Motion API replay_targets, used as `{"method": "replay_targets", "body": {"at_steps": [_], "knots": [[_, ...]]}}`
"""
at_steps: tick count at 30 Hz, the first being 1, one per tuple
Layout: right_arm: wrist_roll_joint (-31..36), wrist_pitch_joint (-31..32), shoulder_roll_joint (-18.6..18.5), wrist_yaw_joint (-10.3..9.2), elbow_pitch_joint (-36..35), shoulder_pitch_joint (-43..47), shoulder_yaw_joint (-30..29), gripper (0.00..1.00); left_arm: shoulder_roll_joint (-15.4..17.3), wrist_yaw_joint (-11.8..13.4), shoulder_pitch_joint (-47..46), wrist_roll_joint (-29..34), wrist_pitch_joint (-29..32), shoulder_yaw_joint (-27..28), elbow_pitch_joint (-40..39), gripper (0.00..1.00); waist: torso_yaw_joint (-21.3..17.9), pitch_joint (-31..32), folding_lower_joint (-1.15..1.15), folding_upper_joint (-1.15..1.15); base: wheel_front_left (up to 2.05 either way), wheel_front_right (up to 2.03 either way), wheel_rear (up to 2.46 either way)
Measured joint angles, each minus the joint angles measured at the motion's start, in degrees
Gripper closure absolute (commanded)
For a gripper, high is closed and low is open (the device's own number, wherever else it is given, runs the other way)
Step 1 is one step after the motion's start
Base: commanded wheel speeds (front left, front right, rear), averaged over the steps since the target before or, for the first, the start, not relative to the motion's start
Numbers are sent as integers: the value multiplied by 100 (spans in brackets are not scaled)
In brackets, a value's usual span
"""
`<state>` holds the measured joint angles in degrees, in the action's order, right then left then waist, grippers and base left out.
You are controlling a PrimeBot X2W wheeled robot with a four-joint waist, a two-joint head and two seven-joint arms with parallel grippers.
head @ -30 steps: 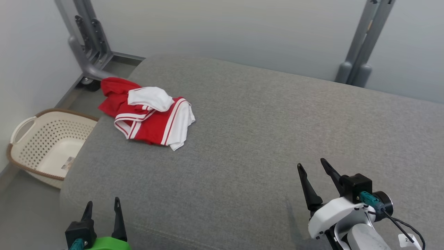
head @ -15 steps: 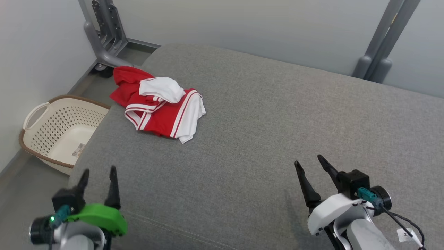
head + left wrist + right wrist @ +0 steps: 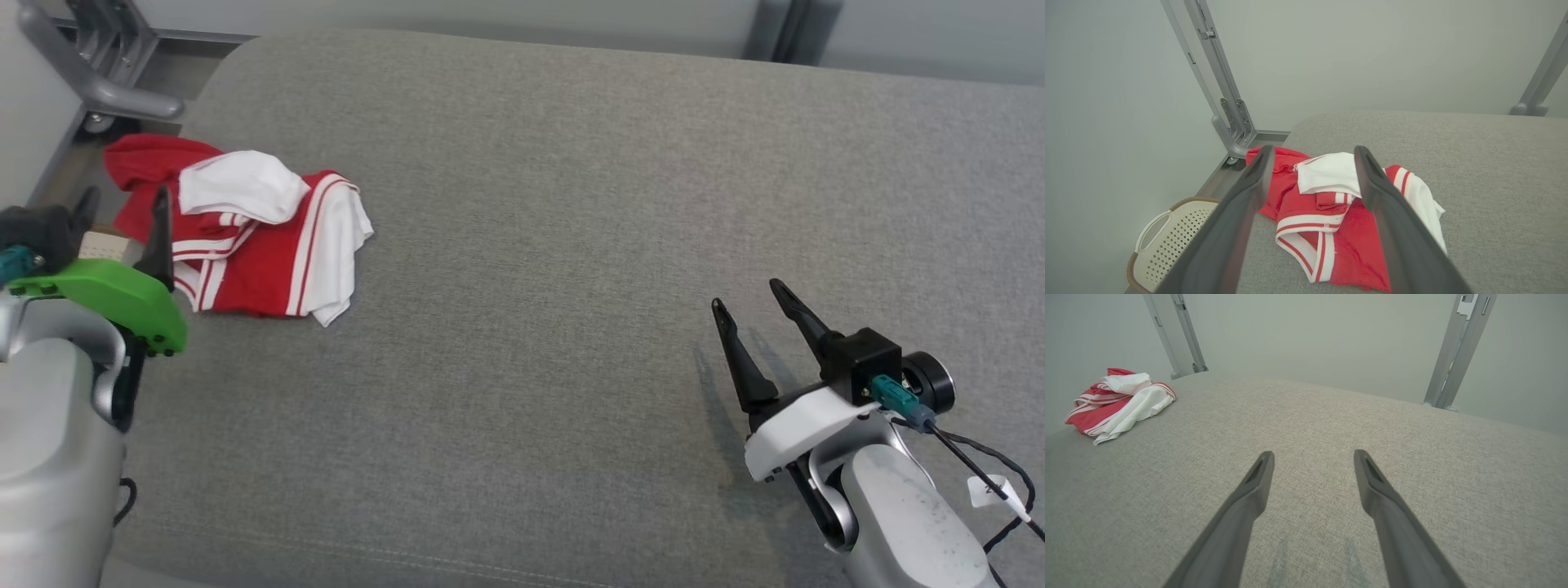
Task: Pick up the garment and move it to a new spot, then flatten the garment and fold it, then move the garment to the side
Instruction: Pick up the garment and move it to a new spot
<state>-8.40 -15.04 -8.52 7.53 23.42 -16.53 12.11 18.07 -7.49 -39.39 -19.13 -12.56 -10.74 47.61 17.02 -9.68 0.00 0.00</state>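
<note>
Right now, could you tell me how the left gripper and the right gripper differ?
The left gripper has a green housing, the right gripper a white one. The left gripper hovers near the garment; the right gripper sits far from it, over grey cushion. Both are open and hold nothing.

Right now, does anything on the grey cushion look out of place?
The red-and-white garment lies crumpled at the far-left corner of the grey cushion, one red part seemingly hanging over its edge. Nothing else stands out.

L gripper [image 3: 125, 194] agape; R gripper [image 3: 745, 292] agape
</note>
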Motion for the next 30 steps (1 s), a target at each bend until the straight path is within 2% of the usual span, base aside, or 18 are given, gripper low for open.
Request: {"method": "replay_targets", "body": {"at_steps": [3, 4, 9, 11, 17, 23, 24, 25, 26, 30], "knots": [[37, -1, -37, 0, -186, -86, 7, 0, 331, 0, -315, -539, 213, -309, 246, 0, -245, -203, 0, 0, 0, 0, 0], [37, -1, -69, 0, -315, -145, -3, 0, 495, 0, -432, -896, 394, -471, 385, 0, -408, -346, 0, 0, 0, 0, 0], [54, -1, -172, 0, -636, -324, -62, 0, 784, -1, -531, -1646, 843, -711, 692, 0, -787, -726, 0, 0, 0, 0, 0], [57, 0, -209, 0, -723, -372, -98, 0, 909, -1, -560, -1756, 965, -777, 837, 0, -933, -873, 0, 0, 0, 0, 0], [97, -1, -298, 0, -906, -406, -159, 0, 958, -2, -694, -2073, 1234, -821, 1344, 0, -1299, -1297, 0, 0, 0, 0, 0], [94, -1, -345, 0, -1004, -419, -260, 0, 938, 259, -927, -2094, 1283, -794, 1917, 0, -1587, -1632, 0, 1, 0, 0, 0], [93, -1, -350, 0, -1003, -419, -292, 0, 928, 261, -960, -2111, 1280, -789, 1971, 30, -1623, -1675, 0, 0, 0, 0, 0], [93, 0, -349, 0, -1003, -418, -305, 0, 917, 261, -999, -2130, 1267, -778, 2013, 90, -1658, -1710, 0, 1, 0, 0, 0], [93, -1, -347, 0, -1001, -418, -314, 0, 911, 264, -1033, -2153, 1203, -760, 2050, 100, -1686, -1740, 0, 1, 0, 0, 0], [85, -1, -277, 0, -951, -399, -356, 0, 827, 264, -1065, -2161, 992, -786, 2159, 100, -1740, -1720, 0, 1, 0, 0, 0]]}}
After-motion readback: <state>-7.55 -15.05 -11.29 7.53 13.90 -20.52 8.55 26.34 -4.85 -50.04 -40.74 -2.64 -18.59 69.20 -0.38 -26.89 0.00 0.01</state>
